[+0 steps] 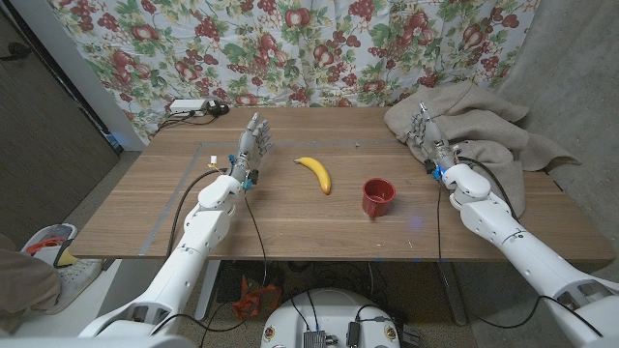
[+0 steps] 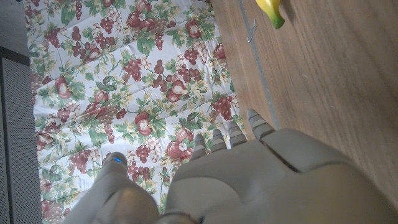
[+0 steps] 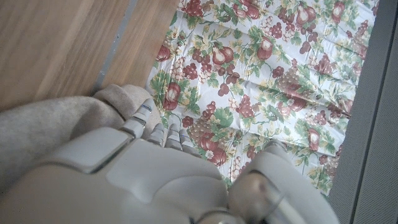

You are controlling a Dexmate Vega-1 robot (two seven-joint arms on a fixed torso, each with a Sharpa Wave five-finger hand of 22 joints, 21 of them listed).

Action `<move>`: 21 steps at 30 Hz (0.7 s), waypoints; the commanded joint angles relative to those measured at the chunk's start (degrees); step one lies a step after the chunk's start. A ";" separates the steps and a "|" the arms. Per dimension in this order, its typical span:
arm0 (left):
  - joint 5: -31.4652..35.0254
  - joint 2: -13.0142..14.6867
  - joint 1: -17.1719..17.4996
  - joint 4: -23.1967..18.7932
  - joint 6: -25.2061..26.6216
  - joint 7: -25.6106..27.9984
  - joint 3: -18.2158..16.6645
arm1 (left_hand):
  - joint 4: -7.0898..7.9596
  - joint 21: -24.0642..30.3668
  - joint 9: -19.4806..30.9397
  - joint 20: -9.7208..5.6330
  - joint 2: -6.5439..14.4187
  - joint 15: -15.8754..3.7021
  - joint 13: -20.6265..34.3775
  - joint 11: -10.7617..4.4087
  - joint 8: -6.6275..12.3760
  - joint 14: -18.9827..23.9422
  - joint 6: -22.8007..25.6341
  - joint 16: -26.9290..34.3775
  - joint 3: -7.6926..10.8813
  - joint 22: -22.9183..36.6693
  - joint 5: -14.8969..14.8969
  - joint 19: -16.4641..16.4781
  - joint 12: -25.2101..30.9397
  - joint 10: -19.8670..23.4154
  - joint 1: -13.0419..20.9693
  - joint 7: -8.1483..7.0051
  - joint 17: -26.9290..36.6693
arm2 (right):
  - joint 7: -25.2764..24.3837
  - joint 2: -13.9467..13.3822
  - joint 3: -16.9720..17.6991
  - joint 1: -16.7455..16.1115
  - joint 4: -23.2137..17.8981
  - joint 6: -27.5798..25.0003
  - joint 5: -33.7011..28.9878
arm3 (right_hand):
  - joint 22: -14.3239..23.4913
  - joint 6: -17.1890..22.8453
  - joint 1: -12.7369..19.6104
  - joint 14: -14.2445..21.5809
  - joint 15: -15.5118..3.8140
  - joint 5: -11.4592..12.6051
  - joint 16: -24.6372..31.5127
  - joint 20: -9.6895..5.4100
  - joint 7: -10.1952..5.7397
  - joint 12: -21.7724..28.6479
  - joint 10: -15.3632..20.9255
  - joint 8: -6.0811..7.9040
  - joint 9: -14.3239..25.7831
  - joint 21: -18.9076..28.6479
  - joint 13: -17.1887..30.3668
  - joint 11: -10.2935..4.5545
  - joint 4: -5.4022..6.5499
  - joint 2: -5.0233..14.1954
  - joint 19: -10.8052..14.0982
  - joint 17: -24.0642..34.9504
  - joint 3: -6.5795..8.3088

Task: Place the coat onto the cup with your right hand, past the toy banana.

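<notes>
A: Arms come in low in the head view. Right hand (image 1: 432, 145) is up at the coat's (image 1: 484, 121) near edge, fingers open in the air above it. It has no hold yet.
B: Where's the target?
A: Cup (image 1: 378, 197) is nearer the robot than that hand and inboard of it, upright, mouth open. Banana (image 1: 314, 173) lies further inboard, just beyond the cup. Well apart from the coat.
B: Left side?
A: Left hand (image 1: 251, 145) stands on edge, fingers apart, holding nothing, far side of the banana from the cup. Keep it parked.
B: Left wrist view?
A: Back of left hand (image 2: 249, 180), fingers straight and spread toward the curtain. Banana tip (image 2: 272, 12) ahead of it. Nothing held.
B: Right wrist?
A: Right hand (image 3: 155, 174) with fingertips clear of the coat fabric (image 3: 56, 130), table edge and the floral curtain (image 3: 267, 68) beyond. Hand is open, so there is no grip yet.
B: Advice for the step?
A: My read: we're not yet at the grasp. Bunch a thick fold, not a single layer. Lift high so the trailing cloth clears the cup. Sweep inboard slowly; a dragging hem could tip the cup.
</notes>
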 commanded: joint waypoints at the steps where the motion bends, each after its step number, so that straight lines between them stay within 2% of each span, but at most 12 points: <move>1: 1.54 -2.65 1.90 -0.99 0.04 -0.67 -2.08 | -0.09 0.31 0.21 0.41 0.40 -0.07 0.16 -0.14 0.37 -0.42 0.15 0.29 0.28 0.31 0.37 0.23 0.41 -0.62 0.17 -0.33 0.08 | -5.62 -4.14 -1.04 0.51 -3.88 -1.65 -9.65 | 0.06 -0.69 0.86 -0.40 0.05 -0.10 -0.19 0.19 -0.10 -0.06 -0.49 -0.16 0.20 -0.19 0.10 -0.23 -0.67 -0.23 0.10 0.08 0.11; 3: 1.50 -2.72 2.25 -1.31 0.20 -0.75 -2.28 | -0.11 0.32 0.21 0.43 0.42 -0.05 0.16 -0.17 0.41 -0.42 0.25 0.29 0.28 0.31 0.37 0.23 0.41 -0.65 0.18 -0.31 0.08 | -6.34 -4.86 -1.38 1.02 -4.30 -2.35 -11.33 | 0.08 -1.80 2.66 -0.47 -0.56 -0.19 -0.27 0.27 -1.29 -0.15 -0.56 -0.31 0.20 -0.76 0.13 -1.58 -1.94 -0.74 0.23 0.09 0.33; 7: 1.68 -2.67 3.07 -2.32 0.59 -0.57 -2.64 | -0.16 0.33 0.20 0.46 0.47 -0.11 0.16 -0.21 0.53 -0.44 0.60 0.31 0.29 0.31 0.37 0.19 0.45 -0.62 0.19 -0.55 0.08 | -7.58 -5.47 -1.42 1.44 -5.27 -3.36 -12.91 | 0.10 -2.33 3.79 -0.96 -0.90 -0.23 -0.48 -0.15 -1.32 -0.28 -0.83 -0.34 0.22 -1.14 0.15 -1.22 -2.71 -0.96 0.16 0.11 0.50; 14: 1.61 -2.71 3.72 -2.87 1.00 -0.92 -3.03 | -0.25 0.33 0.20 0.29 0.59 -0.06 0.15 -0.16 0.87 -0.45 1.68 0.34 0.32 0.31 0.37 0.06 0.49 -0.67 0.21 -0.66 0.07 | -7.36 -5.78 -1.43 2.39 -5.22 -4.02 -13.35 | 0.11 -2.31 4.51 -1.11 -0.83 -0.26 -0.53 -0.09 -1.19 -0.30 -0.93 -0.21 0.23 -1.44 0.17 -0.95 -3.19 -1.08 -0.01 0.12 0.61; 15: 1.63 -2.66 3.76 -2.97 1.10 -0.99 -3.06 | -0.30 0.34 0.20 0.27 0.63 -0.05 0.15 -0.15 1.08 -0.52 2.40 0.34 0.32 0.31 0.36 0.02 0.52 -0.66 0.20 -0.16 0.07 | -7.45 -5.84 -1.47 2.47 -5.24 -4.03 -13.57 | 0.11 -2.28 4.60 -1.09 -0.79 -0.26 -0.52 -0.11 -1.20 -0.30 -0.93 -0.19 0.23 -1.46 0.17 -0.95 -3.25 -1.09 -0.02 0.12 0.63; 21: 1.95 -2.31 4.03 -3.95 1.78 -0.94 -3.28 | -0.36 0.36 0.20 0.29 0.66 -0.05 0.14 -0.09 0.94 -0.65 2.30 0.31 0.32 0.31 0.35 -0.01 0.54 -0.69 0.19 -0.04 0.07 | -9.32 -6.85 -1.87 2.56 -6.74 -5.74 -16.34 | 0.12 -2.07 5.14 -1.05 -0.87 -0.27 -0.50 -0.11 -1.28 -0.24 -0.79 -0.05 0.24 -1.60 0.19 -1.05 -3.59 -1.11 0.06 0.13 0.73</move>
